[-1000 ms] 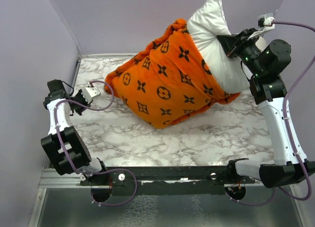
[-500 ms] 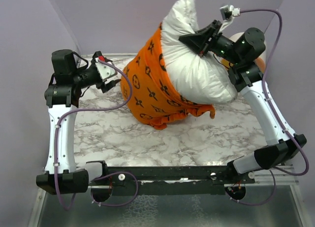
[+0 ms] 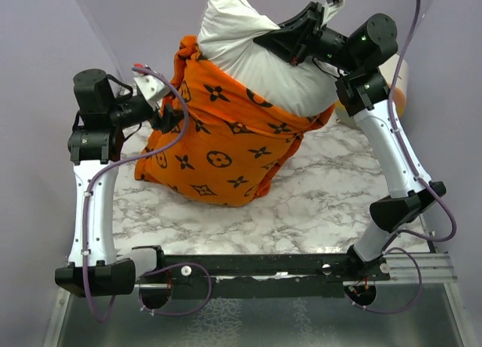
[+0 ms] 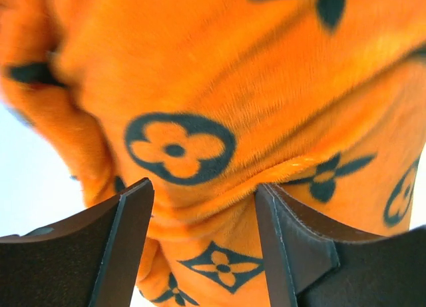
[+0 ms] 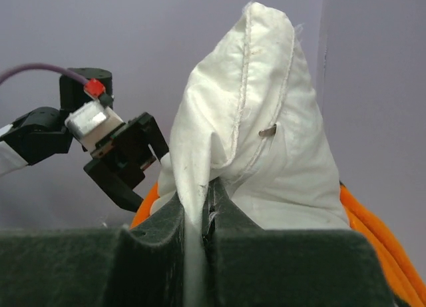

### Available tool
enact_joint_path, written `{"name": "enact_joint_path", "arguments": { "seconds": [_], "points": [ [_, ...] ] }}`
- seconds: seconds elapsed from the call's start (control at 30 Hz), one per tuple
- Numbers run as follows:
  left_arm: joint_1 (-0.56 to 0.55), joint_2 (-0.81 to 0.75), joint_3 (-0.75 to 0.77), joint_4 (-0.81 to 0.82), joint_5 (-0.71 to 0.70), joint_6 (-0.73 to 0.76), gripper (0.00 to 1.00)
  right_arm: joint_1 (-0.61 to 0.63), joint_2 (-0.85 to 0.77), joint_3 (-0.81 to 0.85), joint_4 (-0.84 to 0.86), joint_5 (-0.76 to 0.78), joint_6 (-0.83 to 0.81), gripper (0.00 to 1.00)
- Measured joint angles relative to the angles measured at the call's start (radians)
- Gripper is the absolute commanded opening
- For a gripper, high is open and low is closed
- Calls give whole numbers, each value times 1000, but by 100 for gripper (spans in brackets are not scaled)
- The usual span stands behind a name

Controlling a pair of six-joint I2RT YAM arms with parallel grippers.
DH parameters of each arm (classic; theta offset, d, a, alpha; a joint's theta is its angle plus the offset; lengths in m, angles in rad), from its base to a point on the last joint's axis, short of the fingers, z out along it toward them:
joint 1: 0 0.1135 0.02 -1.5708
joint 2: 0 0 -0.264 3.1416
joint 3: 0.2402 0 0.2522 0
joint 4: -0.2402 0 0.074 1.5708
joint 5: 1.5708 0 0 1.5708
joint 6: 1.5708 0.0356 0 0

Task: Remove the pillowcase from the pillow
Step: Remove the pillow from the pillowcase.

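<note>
Plump white pillow (image 3: 248, 50) juts up tilted from the orange, black-flowered pillowcase (image 3: 218, 147) covering its lower half.

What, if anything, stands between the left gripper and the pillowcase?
Nothing visible does. The left gripper is open, close up to the orange pillowcase, with a fold of fabric between its fingers. The right gripper pinches the pillow.

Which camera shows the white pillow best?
The top view: the pillow sticks out of the orange case, pinched by the right gripper. The right wrist shows the pillow's upper end, close up. The left wrist shows just case, no pillow.
</note>
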Motion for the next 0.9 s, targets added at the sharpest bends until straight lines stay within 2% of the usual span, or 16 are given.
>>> {"name": "enact_joint_path", "arguments": {
  "seconds": [0.13,0.2,0.27,0.37,0.57,0.8,0.9],
  "points": [
    [9,4,59,169,-23,-311,72,-1,-2,62,-44,-6,-52,1],
    [14,4,106,365,-48,-439,72,-1,-13,63,-40,-20,-57,1],
    [14,4,128,464,-58,-525,71,-1,-47,10,-10,-48,-51,1],
    [14,4,130,542,-57,-571,69,-6,-101,-79,27,-122,-32,1],
    [14,16,112,499,-22,-404,68,-4,-155,-175,87,-231,-6,1],
    [0,37,146,274,67,-115,69,0,-212,-257,140,-267,5,1],
    [-17,38,196,122,86,53,71,10,-216,-266,137,-267,-7,1]
  ]
}}
